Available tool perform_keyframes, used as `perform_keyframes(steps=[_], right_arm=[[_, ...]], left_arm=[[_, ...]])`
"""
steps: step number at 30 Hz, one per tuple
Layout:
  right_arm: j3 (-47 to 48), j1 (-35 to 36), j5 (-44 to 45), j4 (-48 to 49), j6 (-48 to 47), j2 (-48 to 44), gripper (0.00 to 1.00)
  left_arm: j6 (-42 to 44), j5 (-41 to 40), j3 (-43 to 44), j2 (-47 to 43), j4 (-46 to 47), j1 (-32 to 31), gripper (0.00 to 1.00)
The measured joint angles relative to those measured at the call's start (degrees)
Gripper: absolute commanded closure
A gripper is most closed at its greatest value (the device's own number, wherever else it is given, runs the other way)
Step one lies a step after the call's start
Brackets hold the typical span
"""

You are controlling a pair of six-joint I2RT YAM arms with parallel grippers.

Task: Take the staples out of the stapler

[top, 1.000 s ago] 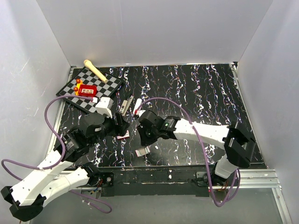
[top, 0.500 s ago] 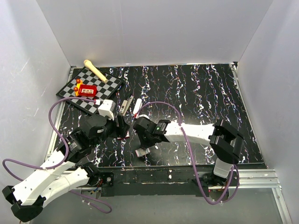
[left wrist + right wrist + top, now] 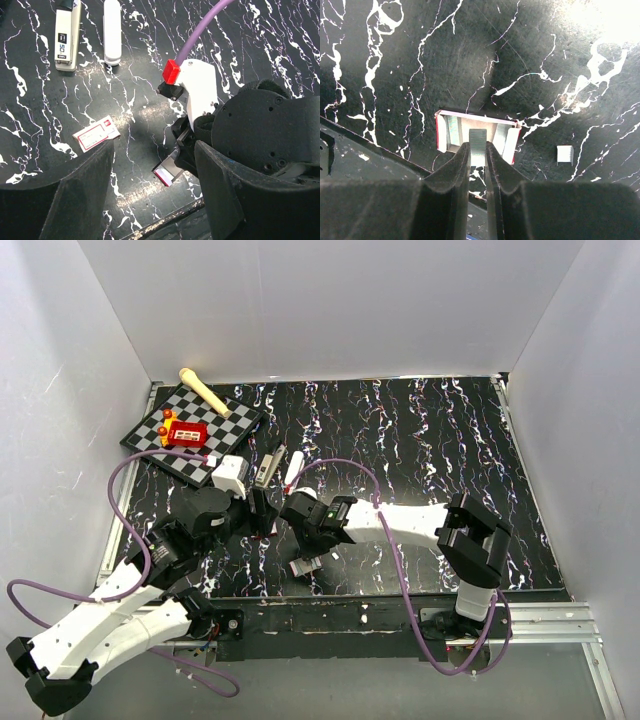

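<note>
The slim grey-and-silver stapler point(image 3: 267, 467) point(image 3: 67, 34) lies flat on the black marbled table, left of a white oblong stick point(image 3: 112, 31). My right gripper point(image 3: 478, 146) point(image 3: 306, 552) is shut on a short strip of staples point(image 3: 478, 135). It holds the strip just over an open red-and-white box tray point(image 3: 476, 136) point(image 3: 171, 172). A second small staple piece point(image 3: 564, 153) lies on the table to the right of the tray. My left gripper point(image 3: 155, 200) point(image 3: 258, 516) hovers open near the tray with nothing between its fingers.
The box's red-and-white sleeve point(image 3: 96, 133) lies by my left finger. A chessboard point(image 3: 225, 420) carrying a red block point(image 3: 186, 432) sits at the back left, with a wooden stick point(image 3: 205, 390) behind it. The table's front rail point(image 3: 350, 150) runs just below the tray.
The right arm has swung its elbow and wrist leftward, keeping the staples over the tray. The left arm has barely moved. Both grips are unchanged.
</note>
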Motion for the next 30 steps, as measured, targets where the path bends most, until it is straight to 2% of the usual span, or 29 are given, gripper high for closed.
perform_keyframes(steps=[30], right_arm=[[4.4, 1.7, 0.8, -4.0, 1.2, 4.8, 0.80]], left_arm=[[0.0, -1.7, -1.0, -1.8, 0.0, 0.2, 0.34]])
